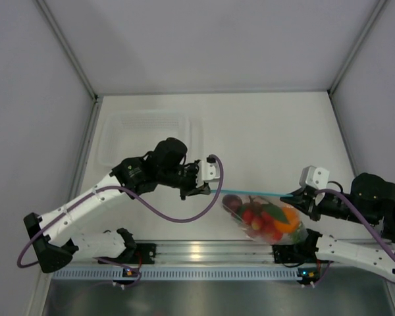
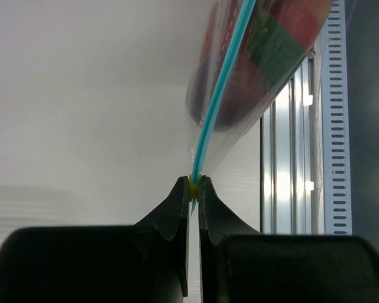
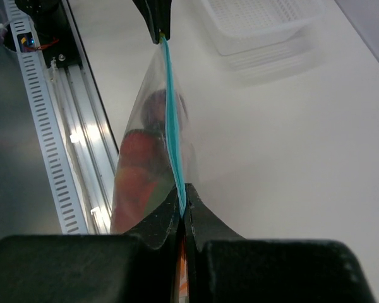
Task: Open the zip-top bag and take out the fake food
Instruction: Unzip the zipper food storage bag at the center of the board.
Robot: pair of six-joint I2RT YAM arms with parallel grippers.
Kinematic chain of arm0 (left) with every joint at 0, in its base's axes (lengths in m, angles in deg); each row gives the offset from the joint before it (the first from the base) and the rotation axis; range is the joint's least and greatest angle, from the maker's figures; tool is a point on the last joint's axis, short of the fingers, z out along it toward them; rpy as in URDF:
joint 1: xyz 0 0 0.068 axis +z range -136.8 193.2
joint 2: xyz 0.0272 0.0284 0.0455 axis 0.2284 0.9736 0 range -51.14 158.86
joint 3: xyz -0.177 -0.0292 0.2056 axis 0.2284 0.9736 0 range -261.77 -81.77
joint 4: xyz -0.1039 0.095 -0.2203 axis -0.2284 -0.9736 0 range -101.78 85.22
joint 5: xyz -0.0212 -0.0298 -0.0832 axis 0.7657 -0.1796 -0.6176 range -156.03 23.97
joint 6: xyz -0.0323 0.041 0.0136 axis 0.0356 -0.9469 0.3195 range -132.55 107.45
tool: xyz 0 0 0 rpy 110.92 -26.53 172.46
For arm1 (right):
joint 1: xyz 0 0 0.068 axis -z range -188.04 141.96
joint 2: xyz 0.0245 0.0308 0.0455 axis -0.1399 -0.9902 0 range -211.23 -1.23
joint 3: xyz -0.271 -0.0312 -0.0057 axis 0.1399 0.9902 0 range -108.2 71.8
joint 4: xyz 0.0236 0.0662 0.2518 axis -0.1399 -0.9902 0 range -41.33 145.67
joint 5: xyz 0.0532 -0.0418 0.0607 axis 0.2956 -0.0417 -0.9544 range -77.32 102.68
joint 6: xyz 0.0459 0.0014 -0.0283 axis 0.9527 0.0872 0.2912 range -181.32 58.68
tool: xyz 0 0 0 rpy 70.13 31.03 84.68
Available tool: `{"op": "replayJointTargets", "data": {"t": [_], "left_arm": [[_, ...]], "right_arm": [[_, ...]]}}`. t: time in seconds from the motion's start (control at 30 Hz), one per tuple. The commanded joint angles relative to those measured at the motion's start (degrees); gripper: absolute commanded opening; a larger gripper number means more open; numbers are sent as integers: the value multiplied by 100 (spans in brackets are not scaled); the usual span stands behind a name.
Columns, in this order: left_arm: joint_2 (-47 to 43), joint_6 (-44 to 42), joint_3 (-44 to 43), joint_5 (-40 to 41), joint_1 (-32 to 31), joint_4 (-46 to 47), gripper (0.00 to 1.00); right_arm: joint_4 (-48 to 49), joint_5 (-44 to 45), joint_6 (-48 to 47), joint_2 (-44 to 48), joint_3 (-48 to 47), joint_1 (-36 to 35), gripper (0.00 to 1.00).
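Rail (image 1: pixel 204 251): ran along the near edge of the table (image 1: pixel 270 131), with the bag's belly just beside it in the overhead view.
Bag (image 1: pixel 245 220): clear plastic, slung between the two claws, low and right of centre.
Long axis: side to side across the table, following the teal zip strip (image 1: pixel 250 193), which was drawn into one straight line; the belly bulged toward the near edge.
Toy food (image 1: pixel 268 220): red, orange and green pieces and one dark piece, bunched inside the bag.
Left claw (image 2: pixel 194 189): pinched nearly closed on the strip's left end.
Right claw (image 3: pixel 182 203): clamped tight on the strip's right end.
Tray (image 1: pixel 145 138): clear, ribbed, at far left, well apart from the bag.
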Motion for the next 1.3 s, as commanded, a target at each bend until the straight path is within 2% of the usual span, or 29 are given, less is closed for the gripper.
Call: {"op": "replayJointTargets", "data": {"t": [0.0,0.03,0.1,0.13,0.17,0.2,0.27,0.33,0.47,0.6,0.83,0.97,1.27], "left_arm": [[-186,-23,156,580,89,-131,0],[-212,21,164,650,89,-105,0],[-239,100,103,511,89,-96,15],[-221,179,-45,458,89,-105,28],[-160,240,-108,422,89,-96,58],[-125,311,-186,300,89,-88,77],[76,355,-458,115,89,-44,85],[244,670,-617,167,89,140,98],[552,1022,-881,220,89,465,98],[614,1409,-681,167,81,1203,98],[377,1638,-214,-535,72,1837,96],[324,1840,-29,-720,46,2241,89],[701,2157,32,-1178,-130,2505,74]], "right_arm": [[284,36,40,51,-213,18,0],[302,36,57,43,-213,18,0],[337,-129,66,8,-160,18,0],[354,-183,83,-36,-108,18,0],[468,-314,92,-45,23,18,0],[564,-368,101,-28,103,18,0],[862,-508,128,60,374,18,0],[1022,-570,163,139,560,18,0],[1268,-763,180,157,955,18,0],[1347,-781,180,122,1026,18,0],[1391,-798,154,166,1088,18,0],[1392,-834,128,201,1027,18,0],[1515,-790,198,201,983,18,0]]}}
